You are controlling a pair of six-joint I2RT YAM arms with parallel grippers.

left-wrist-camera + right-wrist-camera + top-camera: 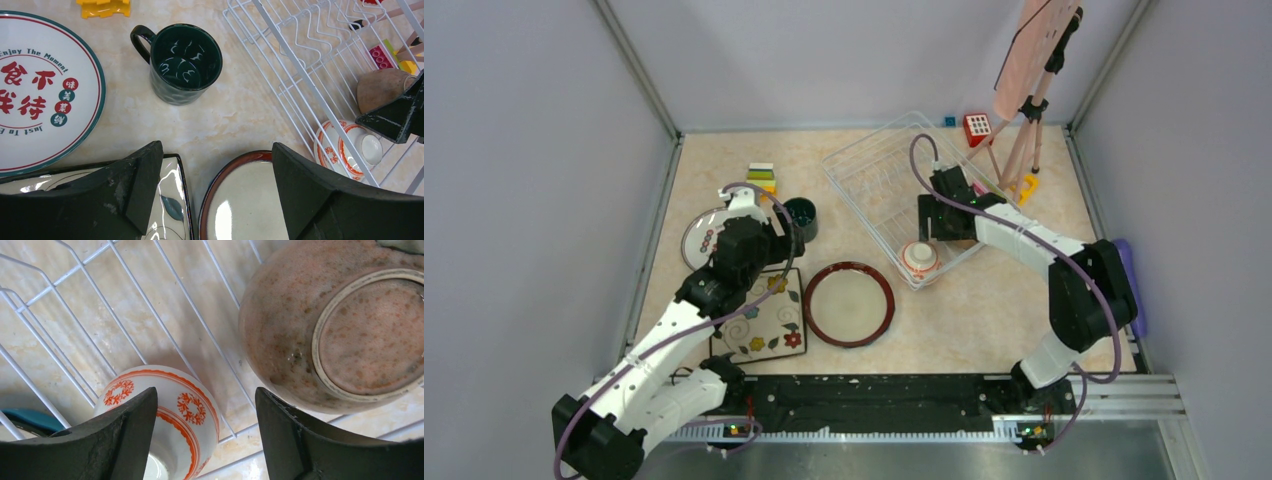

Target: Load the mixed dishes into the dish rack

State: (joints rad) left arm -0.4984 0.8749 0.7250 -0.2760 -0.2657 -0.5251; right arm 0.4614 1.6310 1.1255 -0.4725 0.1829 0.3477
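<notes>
The dish rack (856, 205) stands at the back right. Inside it the orange bowl (920, 258) lies upside down by the near corner, and the brown bowl (340, 325) lies upside down beside it. My right gripper (206, 435) hangs open just above the rack between the two bowls, gripping neither. On the table lie the teal mug (182, 62), the white red-marked plate (40, 95), the square floral plate (764, 320) and the red-rimmed cream plate (849, 303). My left gripper (217, 195) is open and empty above the gap between these last two plates.
A small stack of coloured blocks (762, 178) sits behind the mug. A red toy cube (977, 126) and a tripod (1029, 140) stand behind the rack's far end. Grey walls enclose the table on three sides.
</notes>
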